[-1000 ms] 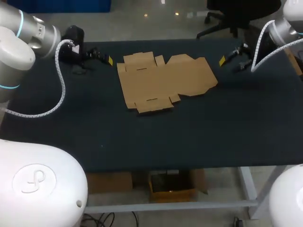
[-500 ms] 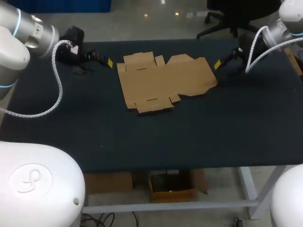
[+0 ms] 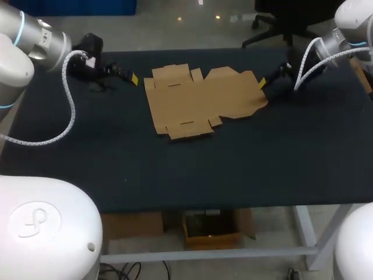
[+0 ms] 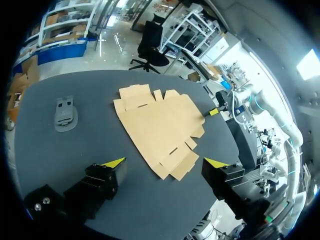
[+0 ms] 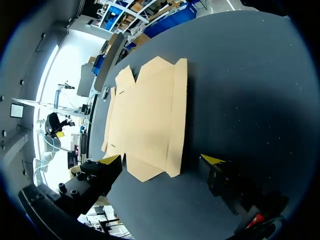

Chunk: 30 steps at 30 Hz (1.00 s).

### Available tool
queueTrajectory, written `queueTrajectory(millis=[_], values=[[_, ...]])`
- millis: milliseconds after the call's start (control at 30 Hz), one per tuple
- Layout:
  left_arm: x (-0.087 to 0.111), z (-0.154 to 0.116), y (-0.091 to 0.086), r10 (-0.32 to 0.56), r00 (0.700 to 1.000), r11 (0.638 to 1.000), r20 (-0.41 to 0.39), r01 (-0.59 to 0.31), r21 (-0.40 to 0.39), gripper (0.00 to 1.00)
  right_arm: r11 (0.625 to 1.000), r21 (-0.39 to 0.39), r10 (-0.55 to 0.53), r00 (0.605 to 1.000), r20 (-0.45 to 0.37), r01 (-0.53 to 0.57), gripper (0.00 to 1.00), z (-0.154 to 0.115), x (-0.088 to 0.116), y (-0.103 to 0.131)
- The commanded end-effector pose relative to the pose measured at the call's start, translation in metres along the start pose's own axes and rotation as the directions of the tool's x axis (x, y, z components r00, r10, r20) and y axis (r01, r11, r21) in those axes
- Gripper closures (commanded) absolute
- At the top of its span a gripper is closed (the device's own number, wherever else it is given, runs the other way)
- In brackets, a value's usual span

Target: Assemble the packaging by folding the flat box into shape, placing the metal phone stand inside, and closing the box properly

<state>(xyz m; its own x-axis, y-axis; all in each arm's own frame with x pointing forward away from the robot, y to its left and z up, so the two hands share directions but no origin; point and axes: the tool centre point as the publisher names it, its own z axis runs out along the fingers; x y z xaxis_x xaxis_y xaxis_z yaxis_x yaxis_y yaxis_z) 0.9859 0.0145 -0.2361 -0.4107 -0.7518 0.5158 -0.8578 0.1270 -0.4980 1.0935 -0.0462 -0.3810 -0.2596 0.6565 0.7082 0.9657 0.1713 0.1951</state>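
Cardboard box blank (image 3: 201, 102) lies unfolded and flat on the dark table (image 3: 233, 163), around the middle of the far half, with its flaps and tabs spread out and its slots showing as short dark cuts. My left gripper (image 3: 125, 74) comes in from the far left and hangs just beside the blank's far left corner, one yellow tip close to the cardboard edge but apart from it. In the left wrist view the left gripper (image 4: 165, 162) has its jaws wide open, both yellow tips well separated above the cloth, and the blank (image 4: 160, 125) lies ahead of them with its nearest tabs reaching in between the two fingers. A grey metal phone stand (image 4: 65, 114) lies flat on the cloth ahead of this gripper, off to one side of the blank and well apart from it. My right gripper (image 3: 269, 79) comes in from the far right and sits right at the blank's right edge, its yellow tip over the cardboard corner; whether it touches I cannot tell. In the right wrist view the right gripper (image 5: 161, 160) also has its jaws spread wide, and the blank (image 5: 145, 125) stretches away ahead of it, its near edge lying between the two fingers without either finger pressing on it.
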Motion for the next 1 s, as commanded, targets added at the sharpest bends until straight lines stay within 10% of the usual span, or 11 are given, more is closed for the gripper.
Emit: queueTrajectory(millis=[33,500,600,700,1000], values=[[0.002,-0.002,0.001,0.000,1.000,1.000,0.005,0.000,-0.004,0.00,0.999,0.051,0.003,0.999,-0.052,-0.001,0.00,0.006,-0.007,0.006],[-0.001,-0.004,0.002,-0.002,1.000,1.000,0.005,0.002,0.001,0.00,0.997,0.082,0.016,0.995,-0.098,-0.008,0.00,0.022,0.005,0.006],[-0.001,-0.004,0.003,-0.002,1.000,1.000,0.005,0.002,0.003,0.00,0.996,0.088,0.024,0.994,-0.105,-0.015,0.13,0.026,0.005,0.006],[-0.001,-0.005,0.004,-0.002,1.000,1.000,0.003,0.002,0.005,0.00,0.996,0.092,0.032,0.993,-0.115,-0.022,0.53,0.029,0.005,0.004],[-0.003,-0.006,0.006,-0.004,1.000,1.000,0.000,0.004,0.009,0.00,0.995,0.095,0.045,0.990,-0.137,-0.032,0.56,0.033,0.004,-0.001]])
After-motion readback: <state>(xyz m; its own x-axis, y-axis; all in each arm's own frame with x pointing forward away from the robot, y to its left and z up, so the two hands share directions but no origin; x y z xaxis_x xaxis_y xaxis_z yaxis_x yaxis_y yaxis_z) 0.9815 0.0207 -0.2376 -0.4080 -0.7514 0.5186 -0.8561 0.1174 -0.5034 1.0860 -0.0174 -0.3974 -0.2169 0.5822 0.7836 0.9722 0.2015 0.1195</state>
